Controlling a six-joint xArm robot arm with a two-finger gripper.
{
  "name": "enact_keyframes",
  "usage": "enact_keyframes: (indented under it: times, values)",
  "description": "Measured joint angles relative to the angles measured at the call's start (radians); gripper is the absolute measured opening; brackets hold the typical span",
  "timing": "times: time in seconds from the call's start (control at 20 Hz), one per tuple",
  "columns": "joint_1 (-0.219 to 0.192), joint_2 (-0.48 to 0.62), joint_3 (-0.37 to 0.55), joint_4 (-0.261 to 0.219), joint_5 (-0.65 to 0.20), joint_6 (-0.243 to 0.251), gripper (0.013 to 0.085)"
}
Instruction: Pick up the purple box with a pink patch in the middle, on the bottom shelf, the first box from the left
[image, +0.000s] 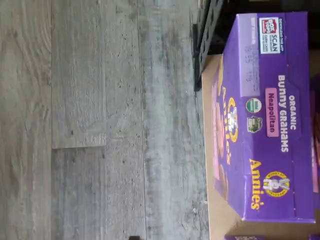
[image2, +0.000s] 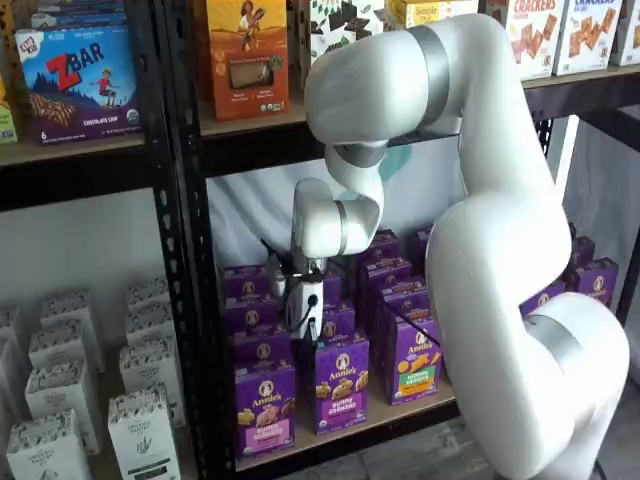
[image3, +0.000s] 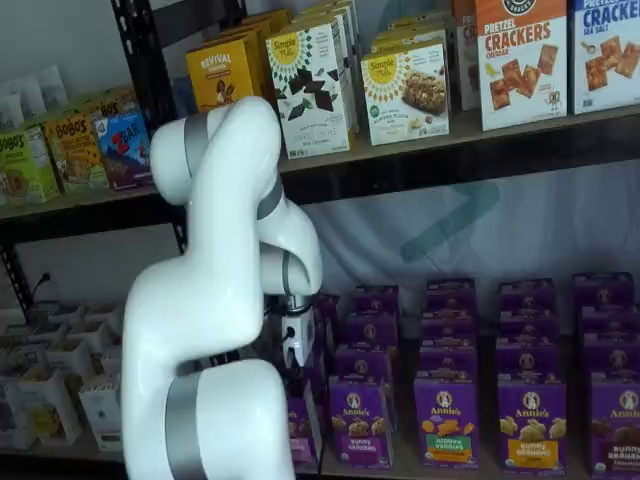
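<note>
My arm (image2: 480, 240) is glossy white with grey bands at the joints. The purple box (image2: 265, 408) at lower centre of a shelf view has a pink band across its front and yellow Annie's lettering; the wrist view shows a pink Neapolitan tag on its lid. The box just right of it (image2: 341, 383) has a purple band, and the next one (image2: 417, 361) a green-and-orange patch. The bottom shelf (image2: 400, 410) is light tan with black posts, and the floor (image: 100, 120) is weathered grey wood grain.
</note>
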Motion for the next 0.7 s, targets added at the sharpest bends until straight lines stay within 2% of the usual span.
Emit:
enact_keyframes:
  times: [0.15, 0.45, 0.7]
  values:
    - [0.014, 0.003, 0.005, 0.024, -0.038, -0.01, 0.085]
    - [0.03, 0.022, -0.022, 0.006, -0.039, 0.023, 0.085]
    - [0.034, 0.051, -0.058, 0.003, -0.027, 0.032, 0.085]
